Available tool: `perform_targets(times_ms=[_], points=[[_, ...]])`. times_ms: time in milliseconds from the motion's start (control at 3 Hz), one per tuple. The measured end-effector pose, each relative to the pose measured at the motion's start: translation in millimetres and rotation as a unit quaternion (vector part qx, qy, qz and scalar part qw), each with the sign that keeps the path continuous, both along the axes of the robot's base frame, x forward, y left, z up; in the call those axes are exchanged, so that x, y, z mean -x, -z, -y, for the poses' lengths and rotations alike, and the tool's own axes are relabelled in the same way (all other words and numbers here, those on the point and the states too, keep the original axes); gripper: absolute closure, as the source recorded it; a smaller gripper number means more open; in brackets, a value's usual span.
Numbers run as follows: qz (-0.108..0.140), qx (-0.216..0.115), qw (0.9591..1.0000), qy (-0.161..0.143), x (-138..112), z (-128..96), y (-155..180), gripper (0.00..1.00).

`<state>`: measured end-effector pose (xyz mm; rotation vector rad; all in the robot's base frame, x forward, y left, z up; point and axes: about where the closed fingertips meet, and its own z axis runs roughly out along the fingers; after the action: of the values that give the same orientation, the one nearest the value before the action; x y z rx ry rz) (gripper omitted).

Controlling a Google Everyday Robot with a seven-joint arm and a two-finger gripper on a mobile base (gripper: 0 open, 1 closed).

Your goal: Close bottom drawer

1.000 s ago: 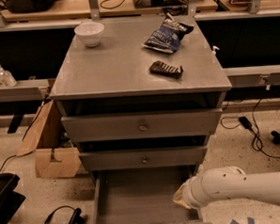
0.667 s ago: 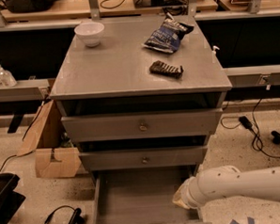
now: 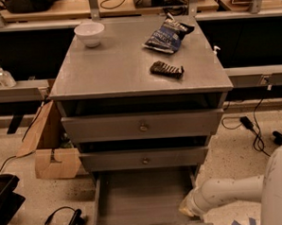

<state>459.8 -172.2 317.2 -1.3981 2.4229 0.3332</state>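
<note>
The bottom drawer (image 3: 143,195) of the grey cabinet (image 3: 129,72) is pulled out toward me. Its plain grey tray is open and looks empty, and its front panel lies along the lower edge of the view. The knob is out of sight. My gripper (image 3: 188,209) is at the end of the white arm (image 3: 230,192), low at the drawer's right front corner, against or just beside the right side wall. The top drawer (image 3: 142,126) and the middle drawer (image 3: 144,159) above it stand slightly out.
On the cabinet top are a white bowl (image 3: 89,33), a blue chip bag (image 3: 167,33) and a dark snack packet (image 3: 166,69). A cardboard box (image 3: 53,157) stands on the floor to the left. Cables (image 3: 66,222) lie at the lower left and others (image 3: 253,130) at the right.
The arm's end has dropped slightly lower and nearer the drawer's front right corner. The drawer stays pulled out as before.
</note>
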Motion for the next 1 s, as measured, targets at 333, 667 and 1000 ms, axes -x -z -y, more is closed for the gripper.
perform_targets(times_ms=[333,667,1000], points=[[-0.029,-0.024,0.9990,0.022,48,22,61,1.00],[-0.045,-0.038,0.9978,0.032,97,26,92,1.00],[-0.039,-0.051,0.9979,0.013,141,12,115,1.00]])
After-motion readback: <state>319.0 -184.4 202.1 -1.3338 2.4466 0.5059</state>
